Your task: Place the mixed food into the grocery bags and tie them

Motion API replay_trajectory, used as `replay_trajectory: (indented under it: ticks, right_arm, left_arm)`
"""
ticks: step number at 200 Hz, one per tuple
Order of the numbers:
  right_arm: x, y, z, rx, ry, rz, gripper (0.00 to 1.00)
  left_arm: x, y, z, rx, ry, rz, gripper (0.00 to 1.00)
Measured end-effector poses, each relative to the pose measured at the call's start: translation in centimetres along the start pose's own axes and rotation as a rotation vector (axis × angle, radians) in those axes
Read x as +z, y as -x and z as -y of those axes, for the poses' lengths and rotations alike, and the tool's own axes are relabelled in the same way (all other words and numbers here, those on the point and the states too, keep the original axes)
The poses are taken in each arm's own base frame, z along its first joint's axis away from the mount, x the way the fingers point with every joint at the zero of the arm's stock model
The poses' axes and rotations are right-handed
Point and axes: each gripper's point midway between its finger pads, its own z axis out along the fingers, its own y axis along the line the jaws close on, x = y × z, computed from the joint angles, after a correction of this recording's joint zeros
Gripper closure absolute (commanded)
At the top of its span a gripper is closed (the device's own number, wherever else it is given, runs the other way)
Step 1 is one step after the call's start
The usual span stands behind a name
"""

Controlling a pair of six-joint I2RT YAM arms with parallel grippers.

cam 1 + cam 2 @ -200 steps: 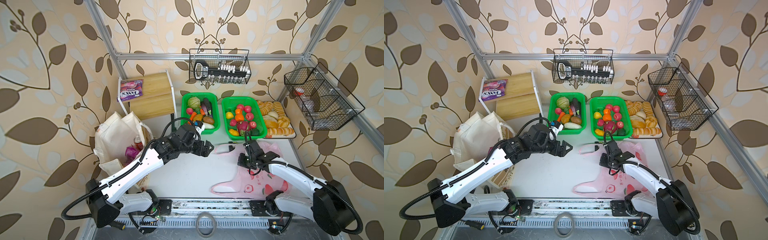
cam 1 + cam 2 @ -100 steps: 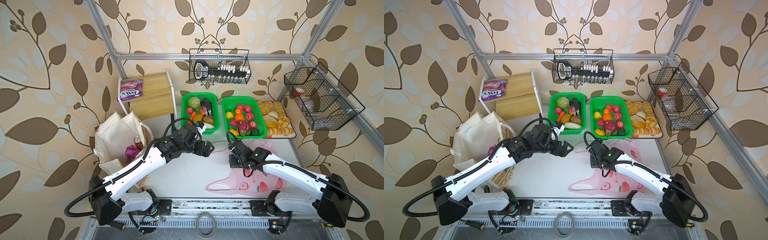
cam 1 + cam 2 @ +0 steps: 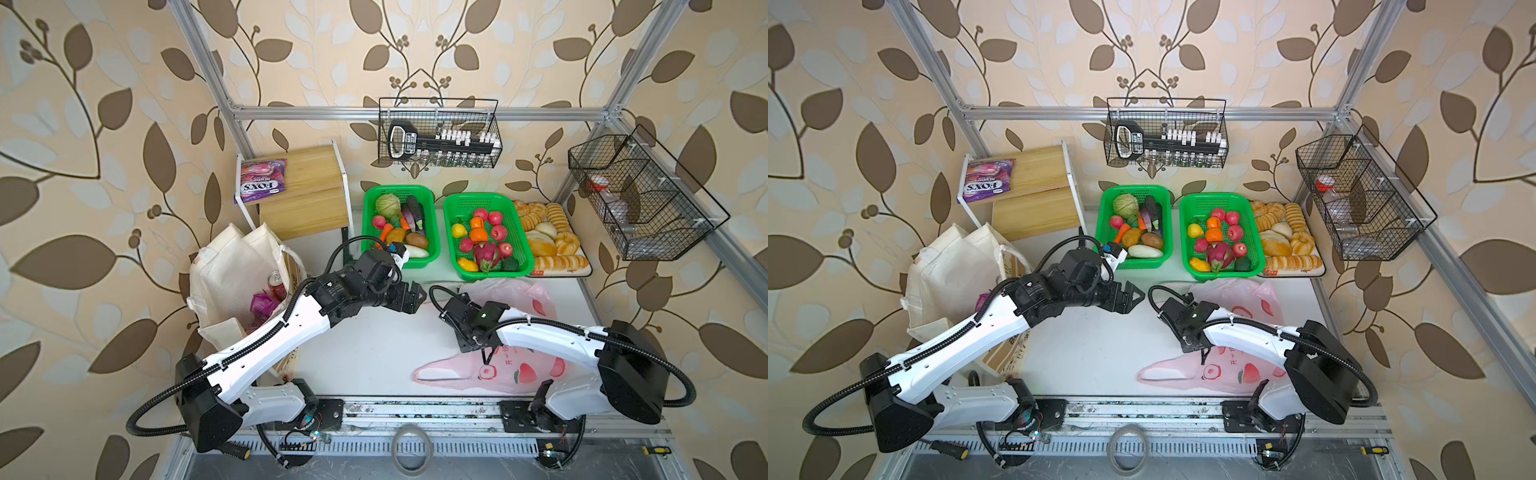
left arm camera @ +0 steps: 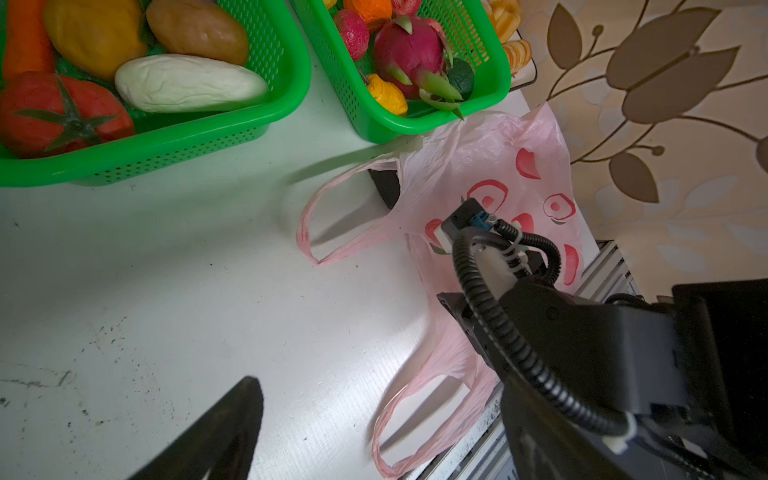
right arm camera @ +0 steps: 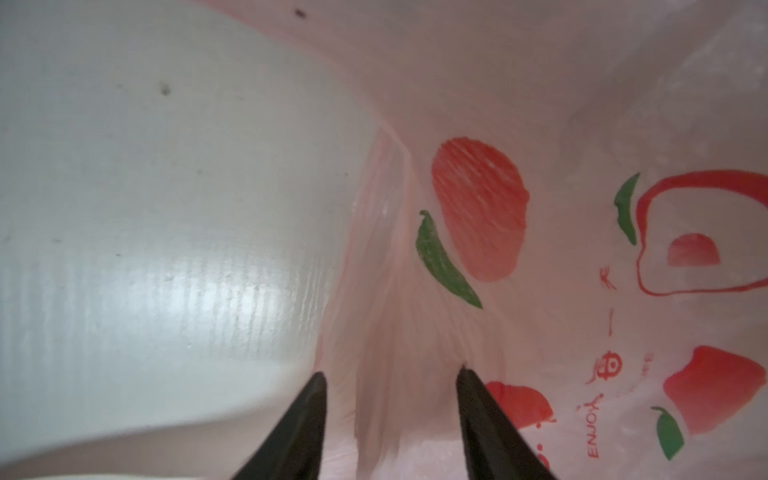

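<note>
**Desk:** What changed on the right?

**Me:** A second ago my right gripper (image 5: 390, 374) was clenched by the far handle. Now it's nearer, jaws parted astride a side pleat, gripping nothing, so opening restarts.

**Desk:** And the bag?

**Me:** The pink bag (image 3: 536, 370) lies flat and limp, right, near of the fruit basket (image 3: 478, 201). Left gripper (image 3: 417, 299) is spread, empty.

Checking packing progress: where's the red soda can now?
In a top view, the red soda can stands inside the cream canvas tote on the left side, next to a purple packet.
</note>
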Motion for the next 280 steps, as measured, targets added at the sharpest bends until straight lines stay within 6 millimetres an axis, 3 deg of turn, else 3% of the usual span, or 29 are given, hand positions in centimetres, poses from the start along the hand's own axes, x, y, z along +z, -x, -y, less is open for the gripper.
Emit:
replay_trajectory:
  ticks: [25, 81, 116, 163, 201, 226, 239, 259, 280]
  right_arm:
    - [-0.4, 0.0, 0.7, 0.014, -0.009, 0.025, 1.00]
    - [-4.7, 2.8, 3.4, 0.162, 0.102, 0.194, 1.00]
    - [-7.4, 4.1, 5.0, 0.247, 0.265, 0.232, 1.00]
    - [-11.8, 6.3, 7.3, 0.360, 0.443, 0.347, 1.00]
    - [-12.4, 6.4, 7.0, 0.362, 0.492, 0.358, 1.00]
    - [-12.7, 6.5, 6.7, 0.355, 0.515, 0.363, 1.00]
    - [-12.8, 6.6, 6.7, 0.356, 0.517, 0.368, 1.00]
    - [-12.8, 6.8, 6.8, 0.359, 0.517, 0.375, 1.00]
    - [-13.1, 6.8, 7.0, 0.363, 0.517, 0.389, 1.00]
  left_arm:
    - [-0.7, 0.4, -0.3, 0.001, 0.023, 0.031, 0.09]
    - [-2.9, 1.1, -2.0, -0.017, 0.105, 0.133, 0.08]
    - [-4.1, 1.9, -2.8, -0.027, 0.155, 0.197, 0.08]
    - [-4.1, 2.4, -3.8, -0.032, 0.213, 0.215, 0.13]
    - [-3.3, 5.7, -6.4, -0.093, 0.289, 0.218, 0.17]
    - [-2.0, 9.2, -8.0, -0.122, 0.329, 0.218, 0.19]
    - [-0.3, 10.9, -8.4, -0.118, 0.341, 0.207, 0.19]
    - [3.8, 12.8, -9.1, -0.098, 0.363, 0.167, 0.16]
    - [8.7, 13.6, -10.4, -0.083, 0.393, 0.095, 0.16]
